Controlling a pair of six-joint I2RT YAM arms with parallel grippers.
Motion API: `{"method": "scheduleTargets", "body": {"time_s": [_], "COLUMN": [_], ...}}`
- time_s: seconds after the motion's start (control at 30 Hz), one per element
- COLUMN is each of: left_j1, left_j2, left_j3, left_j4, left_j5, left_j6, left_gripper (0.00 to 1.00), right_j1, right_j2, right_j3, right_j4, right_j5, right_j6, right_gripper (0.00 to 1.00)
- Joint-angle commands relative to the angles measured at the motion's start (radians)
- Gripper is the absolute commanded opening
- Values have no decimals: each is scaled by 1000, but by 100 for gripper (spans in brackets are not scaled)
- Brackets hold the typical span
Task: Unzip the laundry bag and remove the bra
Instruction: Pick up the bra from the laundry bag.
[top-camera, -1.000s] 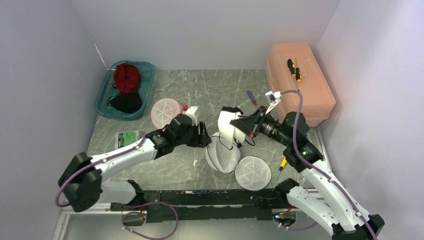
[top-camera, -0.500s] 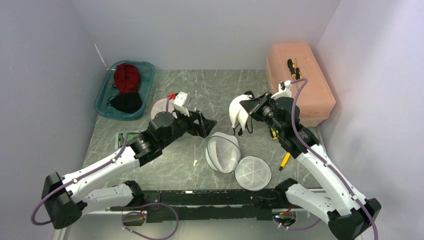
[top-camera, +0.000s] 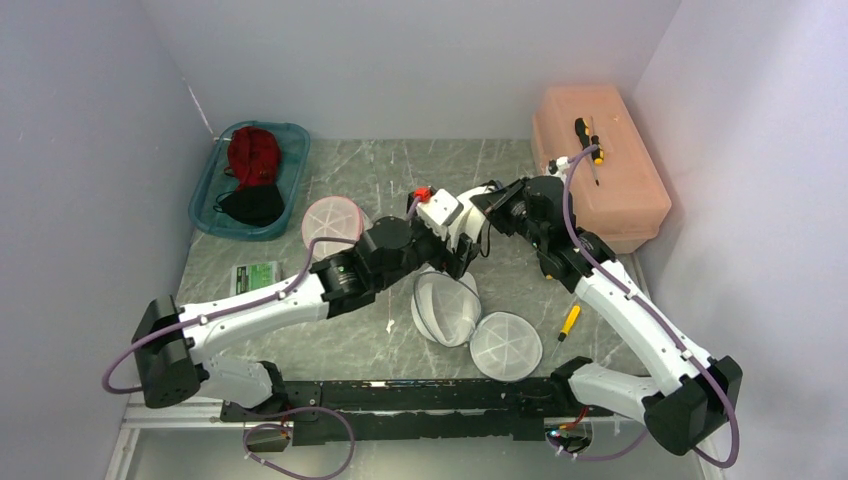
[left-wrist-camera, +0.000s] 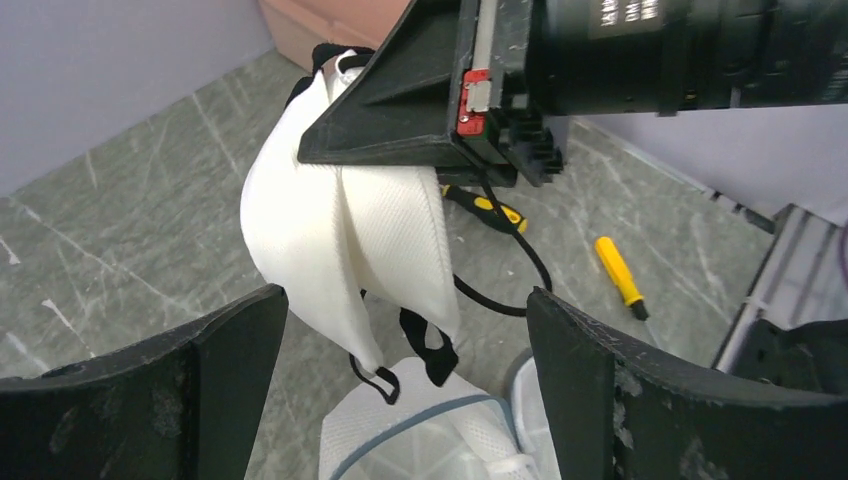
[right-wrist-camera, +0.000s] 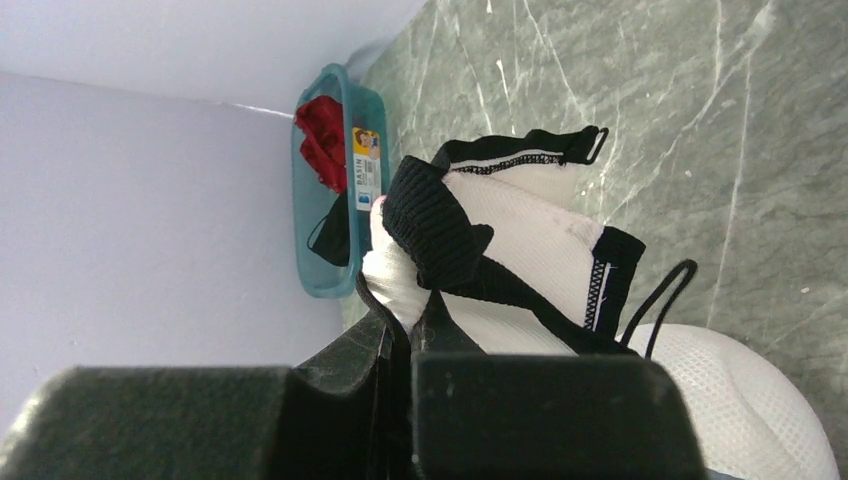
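- Tabletop: grey-green stone-patterned surface with pale veins, forming the floor of the enclosure.
- Back wall, left wall and right wall: plain, pale lavender panels closing in the tabletop on three sides.
- Far-left corner: teal basin.
- Far-right corner: salmon-pink storage box, against the right wall.
- Lighting: even and diffuse, with soft shadows.

The table is viewed steeply from above and behind; the bra is framed closely by both wrist views. It is shared by all three views.
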Motion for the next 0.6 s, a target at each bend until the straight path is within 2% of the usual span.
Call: {"method": "scheduleTargets", "body": {"time_s": [0.0,0.3,0.57], "left_j1": [-5,-4,5], "left_j2": [49,145,161], "left_j3": [80,148,132], "left_j4": [-30,-86,-64], "left_j5": [-90,-188,-175], "left_j6": [43,14,-11], "left_gripper": [95,94,64], "right_j1": [0,2,4], "right_j2": [-4,-8,-16], "right_j3": [55,53,55], "right_j4": [37,54,52], "right_j5": [-32,-76,-84], "right_j6": [35,61,63], "right_gripper": [0,0,0]}}
